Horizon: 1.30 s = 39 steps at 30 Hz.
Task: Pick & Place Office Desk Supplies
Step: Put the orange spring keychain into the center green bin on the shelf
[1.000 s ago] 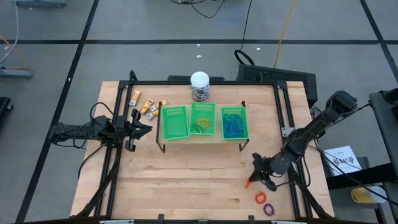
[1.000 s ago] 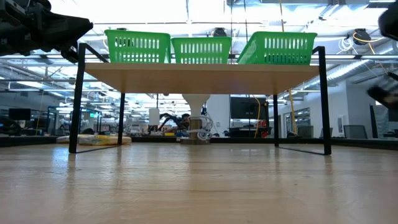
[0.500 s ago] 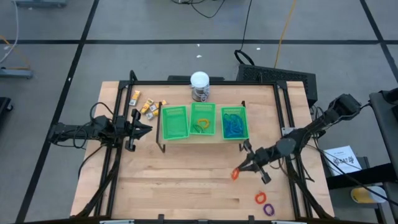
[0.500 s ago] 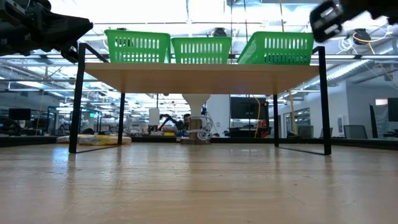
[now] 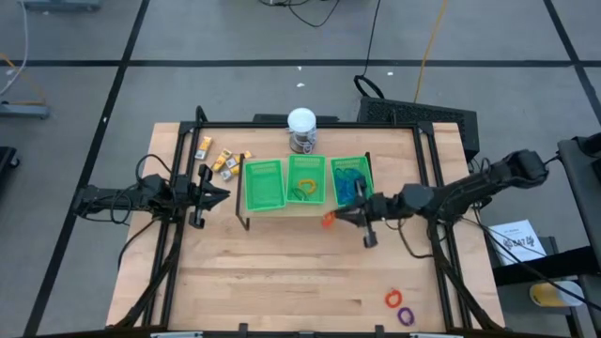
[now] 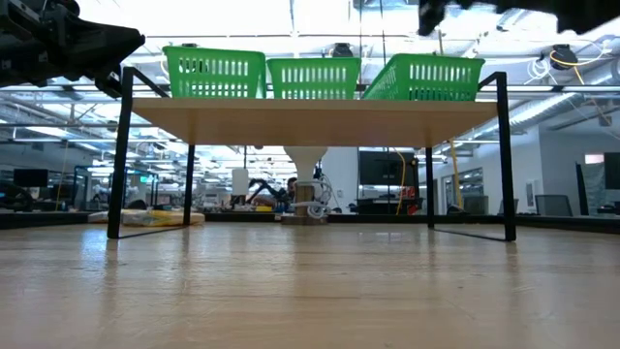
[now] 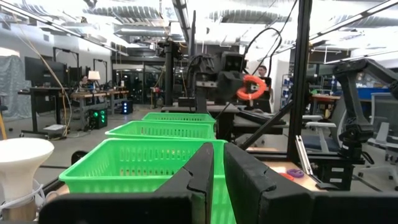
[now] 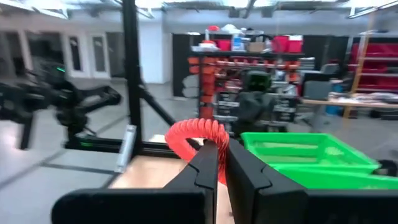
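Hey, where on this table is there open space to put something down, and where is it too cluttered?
Free: the bare wood in front of the green tray, reaching to the orange ring and purple ring at the near right corner. Crowded: the far left corner with the yellow-and-white pieces beside the left gripper, and by the tray's front right, where the right gripper holds a red-orange ring.

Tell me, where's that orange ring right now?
The orange ring is pinched in the right claw, held up at the front edge of the green tray, below its middle bin.
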### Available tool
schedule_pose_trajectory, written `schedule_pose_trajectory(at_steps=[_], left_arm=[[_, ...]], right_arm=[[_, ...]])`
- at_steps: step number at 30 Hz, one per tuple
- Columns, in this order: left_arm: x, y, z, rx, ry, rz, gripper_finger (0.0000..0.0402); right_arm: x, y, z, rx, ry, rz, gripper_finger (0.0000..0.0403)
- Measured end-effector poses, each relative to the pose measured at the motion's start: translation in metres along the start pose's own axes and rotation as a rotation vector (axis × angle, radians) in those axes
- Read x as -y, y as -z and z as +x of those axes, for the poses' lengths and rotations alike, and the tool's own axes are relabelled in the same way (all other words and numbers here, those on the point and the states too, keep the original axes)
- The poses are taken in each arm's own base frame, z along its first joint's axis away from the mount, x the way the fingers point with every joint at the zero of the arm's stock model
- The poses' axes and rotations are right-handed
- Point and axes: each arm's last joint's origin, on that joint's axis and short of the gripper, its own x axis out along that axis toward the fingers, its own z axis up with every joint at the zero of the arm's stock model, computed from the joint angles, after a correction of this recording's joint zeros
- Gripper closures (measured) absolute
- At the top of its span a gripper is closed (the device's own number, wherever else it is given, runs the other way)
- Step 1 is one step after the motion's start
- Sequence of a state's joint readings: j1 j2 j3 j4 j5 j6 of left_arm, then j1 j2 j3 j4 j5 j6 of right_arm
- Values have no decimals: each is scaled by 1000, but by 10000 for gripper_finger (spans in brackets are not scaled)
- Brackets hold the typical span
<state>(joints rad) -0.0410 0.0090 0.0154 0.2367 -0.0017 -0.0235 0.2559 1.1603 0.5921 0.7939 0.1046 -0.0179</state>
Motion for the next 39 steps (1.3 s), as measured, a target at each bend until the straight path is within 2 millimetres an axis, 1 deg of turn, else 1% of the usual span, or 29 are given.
schedule_pose_trajectory(at_steps=[3,5,8,11,16,21,23,26,29,33,36,39], left_arm=[[0,0,0,0,0,0,357],[0,0,0,-1,0,0,357],[0,0,0,0,0,0,357],[0,0,0,0,0,0,357],[0,0,0,0,0,0,357],[0,0,0,0,0,0,357],[0,0,0,0,0,0,357],[0,0,0,0,0,0,357],[0,0,0,0,0,0,357],[0,0,0,0,0,0,357],[0,0,0,0,0,0,357],[0,0,0,0,0,0,357]], right_arm=[[10,-9,14,-30,57,-55,394],[19,-12,23,-58,127,-88,394],[33,-13,36,-103,210,-122,394],[48,-8,47,-156,269,-153,394],[66,4,54,-214,323,-165,394],[70,4,54,-211,337,-166,393],[70,4,54,-210,337,-166,386],[70,0,52,-208,337,-166,359],[69,0,49,-240,332,-178,319],[69,-2,49,-228,332,-178,263],[68,-3,48,-227,325,-158,231],[59,-10,43,-237,292,-204,209]])
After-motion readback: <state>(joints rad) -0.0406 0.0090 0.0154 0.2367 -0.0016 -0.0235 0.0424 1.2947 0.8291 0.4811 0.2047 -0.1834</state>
